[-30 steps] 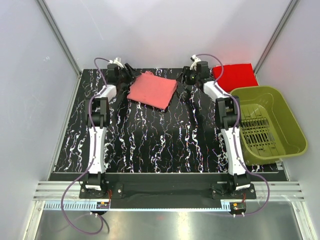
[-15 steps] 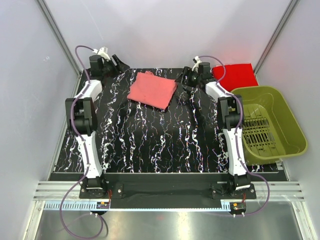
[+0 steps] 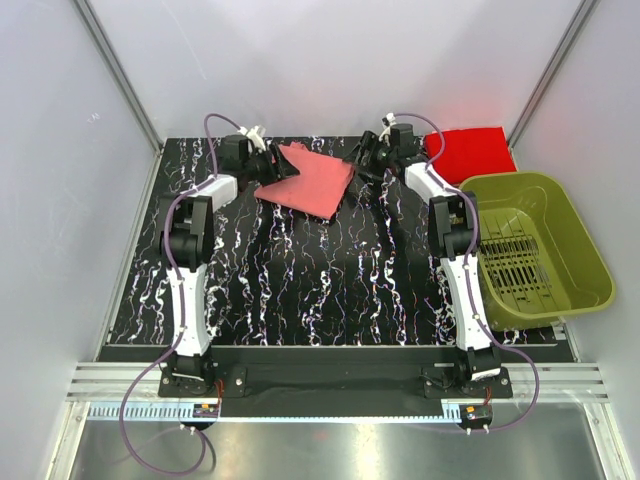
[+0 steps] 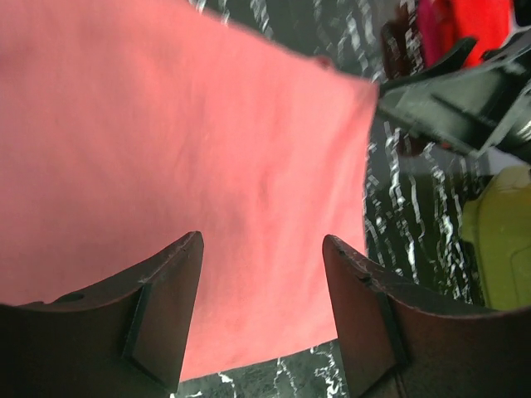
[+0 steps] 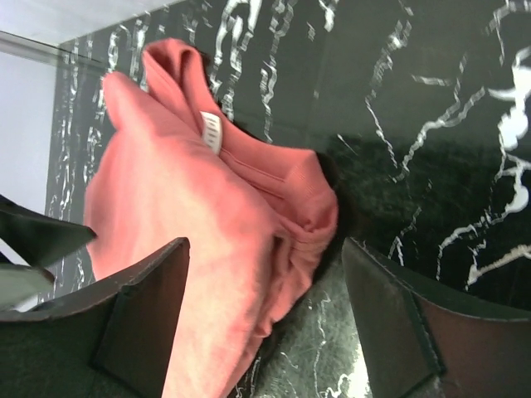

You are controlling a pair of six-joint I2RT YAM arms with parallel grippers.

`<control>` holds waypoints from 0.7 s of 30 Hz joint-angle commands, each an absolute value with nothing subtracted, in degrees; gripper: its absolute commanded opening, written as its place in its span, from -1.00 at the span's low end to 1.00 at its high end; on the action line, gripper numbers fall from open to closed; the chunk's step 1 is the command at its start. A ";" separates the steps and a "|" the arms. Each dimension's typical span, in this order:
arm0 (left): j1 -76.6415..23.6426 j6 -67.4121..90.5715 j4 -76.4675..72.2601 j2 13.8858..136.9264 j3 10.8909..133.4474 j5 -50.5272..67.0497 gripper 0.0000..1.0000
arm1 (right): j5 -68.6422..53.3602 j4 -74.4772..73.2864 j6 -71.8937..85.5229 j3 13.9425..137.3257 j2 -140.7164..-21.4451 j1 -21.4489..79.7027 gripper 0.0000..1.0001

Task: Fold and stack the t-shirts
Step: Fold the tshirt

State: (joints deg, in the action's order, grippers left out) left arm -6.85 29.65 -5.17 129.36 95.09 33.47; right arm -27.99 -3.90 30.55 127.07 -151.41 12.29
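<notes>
My left gripper [image 3: 268,166] is at the far side of the black table [image 3: 300,290], right at the left edge of the salmon-pink t-shirt [image 3: 312,183]. My left fingers [image 4: 166,315] are spread wide apart and pinch nothing. From my left wrist I see pink cloth all across the gap between them. I cannot tell if they touch it.

The salmon-pink t-shirt is folded into a small flat shape. It lies on the table between my two hands, turned a little crooked.

My right gripper [image 3: 365,160] is at the right corner of that shirt. My right fingers [image 5: 141,323] are spread wide too, and they hold nothing. From my right wrist I see the corner of the shirt bunched up in soft folds, with a little white tag [image 5: 213,133] showing.

Farther right, the red t-shirt [image 3: 470,150] lies folded in the far right corner of the table. It is well apart from the pink one, so the two are not stacked.

Just in front of the red shirt sits the olive-green basket [image 3: 590,262], to the right of my right arm.
</notes>
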 commanded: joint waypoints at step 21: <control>-7.11 34.36 -2.73 126.22 82.71 25.06 0.21 | -31.55 -6.16 37.62 130.70 -156.80 10.46 -0.85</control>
State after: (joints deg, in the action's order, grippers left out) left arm -6.15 33.52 -7.75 128.64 85.93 30.15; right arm -30.37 -5.69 38.04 129.84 -156.42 11.27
